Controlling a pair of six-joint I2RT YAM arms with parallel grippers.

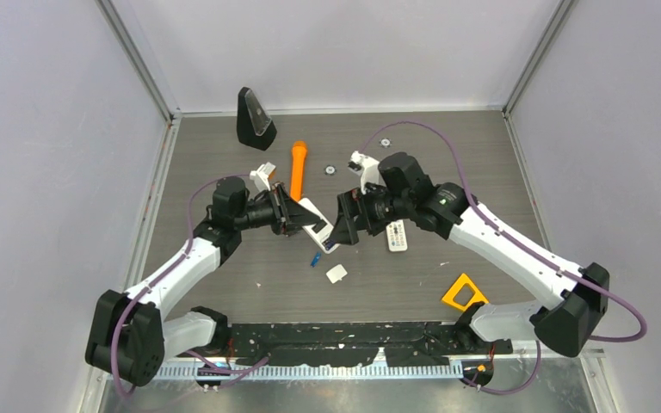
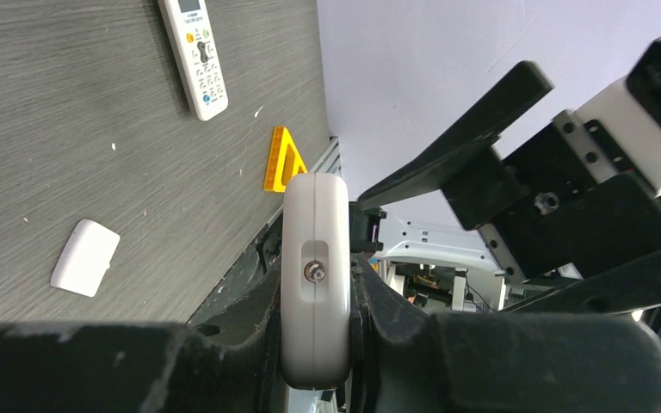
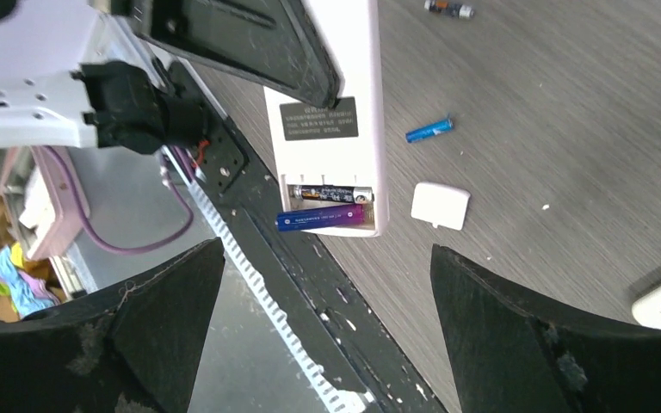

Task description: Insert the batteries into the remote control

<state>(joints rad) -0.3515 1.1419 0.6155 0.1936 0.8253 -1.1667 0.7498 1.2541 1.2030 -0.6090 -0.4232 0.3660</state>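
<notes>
My left gripper (image 1: 295,215) is shut on a white remote (image 1: 317,220) and holds it above the table; in the left wrist view the remote (image 2: 314,258) stands end-on between the fingers. In the right wrist view the remote's (image 3: 336,77) back compartment is open, with a dark grey battery (image 3: 336,194) and a blue-purple battery (image 3: 323,220) lying in it. My right gripper (image 1: 344,225) is open and empty, just right of the remote's lower end (image 3: 336,335). A blue battery (image 1: 316,258) (image 3: 429,129) and the white battery cover (image 1: 337,274) (image 3: 440,205) lie on the table below. Another battery (image 3: 447,9) lies farther off.
A second white remote (image 1: 398,235) (image 2: 194,52) lies under the right arm. A yellow triangle (image 1: 463,292) is at the front right. An orange cylinder (image 1: 299,168), a black stand (image 1: 254,119) and two small discs (image 1: 330,169) sit toward the back.
</notes>
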